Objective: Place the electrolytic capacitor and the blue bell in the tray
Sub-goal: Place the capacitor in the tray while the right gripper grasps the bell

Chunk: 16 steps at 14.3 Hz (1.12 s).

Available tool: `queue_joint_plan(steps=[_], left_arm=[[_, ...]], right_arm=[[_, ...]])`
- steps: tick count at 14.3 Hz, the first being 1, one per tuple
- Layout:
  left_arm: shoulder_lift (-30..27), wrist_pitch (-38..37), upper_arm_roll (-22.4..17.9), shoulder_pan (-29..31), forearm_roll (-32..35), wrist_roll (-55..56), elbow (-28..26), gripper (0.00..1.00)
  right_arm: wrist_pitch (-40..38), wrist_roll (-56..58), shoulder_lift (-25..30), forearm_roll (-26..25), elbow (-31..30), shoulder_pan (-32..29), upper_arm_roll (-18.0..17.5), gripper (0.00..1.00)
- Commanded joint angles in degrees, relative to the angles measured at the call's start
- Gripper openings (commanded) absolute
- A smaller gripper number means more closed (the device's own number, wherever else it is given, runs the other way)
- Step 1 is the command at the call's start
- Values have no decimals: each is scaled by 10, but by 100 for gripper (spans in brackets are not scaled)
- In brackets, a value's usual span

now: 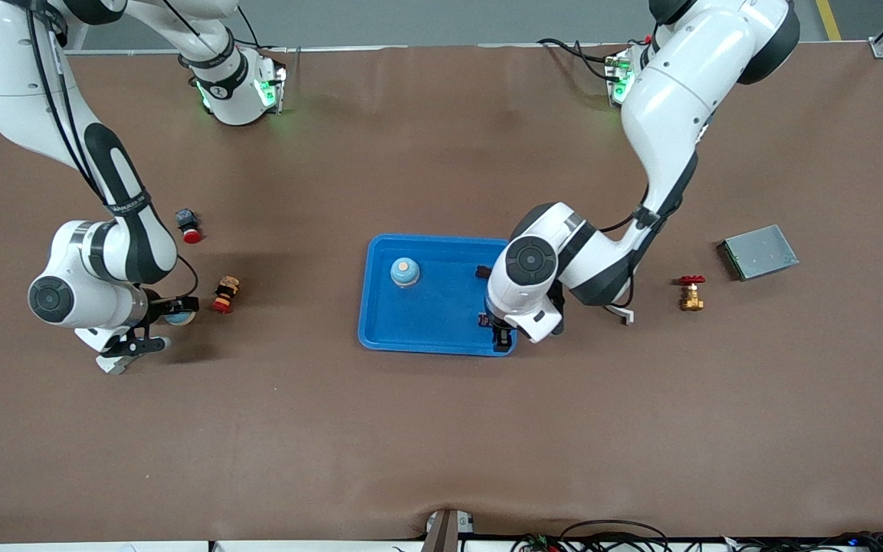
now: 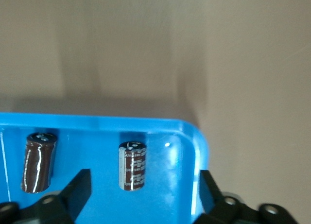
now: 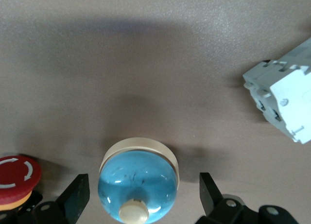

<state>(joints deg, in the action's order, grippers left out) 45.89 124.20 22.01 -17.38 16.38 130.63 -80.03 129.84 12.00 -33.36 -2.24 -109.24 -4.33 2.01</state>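
The blue tray (image 1: 380,322) lies mid-table. In it stand a blue bell (image 1: 405,271) and two brown electrolytic capacitors, one (image 1: 481,271) farther from the front camera, one (image 1: 484,320) by the corner. My left gripper (image 1: 501,337) hovers open over that corner. In the left wrist view (image 2: 143,199) the nearer capacitor (image 2: 132,165) lies ahead of the jaws, untouched, and the other (image 2: 39,162) lies beside it. My right gripper (image 1: 169,314) is open around a second blue bell (image 1: 180,315) on the table; the bell (image 3: 137,185) sits between its fingers.
A red and yellow push button (image 1: 225,295) stands beside the right gripper, also showing in the right wrist view (image 3: 14,178). A white switch block (image 3: 284,105) lies close by. Another red button (image 1: 189,225), a brass valve (image 1: 691,293) and a grey metal box (image 1: 758,251) lie on the table.
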Motion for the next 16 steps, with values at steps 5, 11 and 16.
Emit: queue_joint_plan(steps=[5,11,16], left_arm=[[-117,-41,-34,30,-6,-99,-10,100],[-189,-56,-31,76,-20,-336,-11,100],[-233,-134,-32,131,-29,-607,-11,100]], right_arm=[[7,0,-1,8,0,-8,-7,50],[-2,0,3,8,1,-4,-9,35],[-124,-4,17,8,70,14,-13,34]])
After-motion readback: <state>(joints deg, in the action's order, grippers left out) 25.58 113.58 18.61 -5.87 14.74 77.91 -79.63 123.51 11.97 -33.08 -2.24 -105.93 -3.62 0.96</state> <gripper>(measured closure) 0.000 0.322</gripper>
